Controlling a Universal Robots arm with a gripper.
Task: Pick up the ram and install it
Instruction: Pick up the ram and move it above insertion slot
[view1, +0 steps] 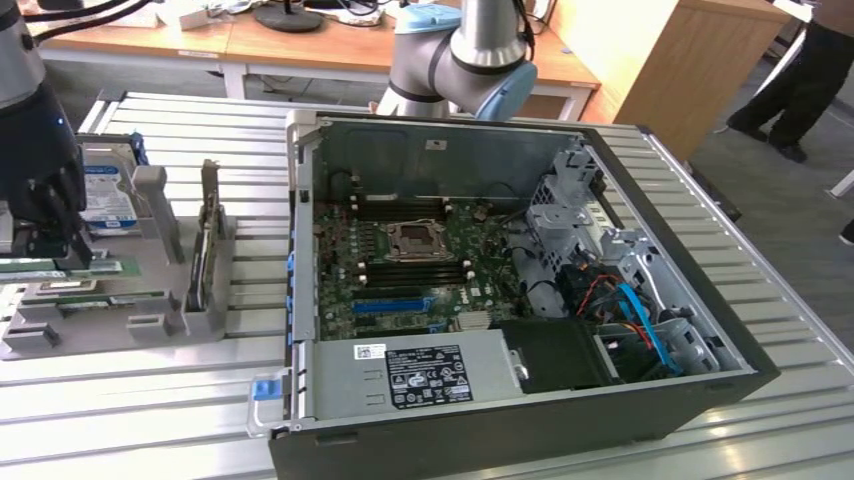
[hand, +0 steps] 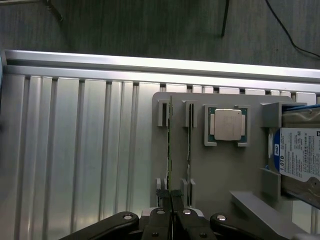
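Wrist view, gripper (hand: 171, 199) pinched on ram (hand: 169, 140) edge above grey holder (hand: 220, 170), ribbed alu table (hand: 75, 150), dark floor (hand: 125, 25) beyond

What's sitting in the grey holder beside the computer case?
The ram is held above it, on edge, with the gripper shut on it; in the holder: a second ram stick; a processor chip; a hard drive. The gripper hides the ram's gripped end.

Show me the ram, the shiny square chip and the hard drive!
ram (hand: 170, 145), wrist view, its thin green edge.
square chip (hand: 227, 125), wrist view, middle of silver lid.
hard drive (hand: 300, 160), wrist view, its blue-and-white label.
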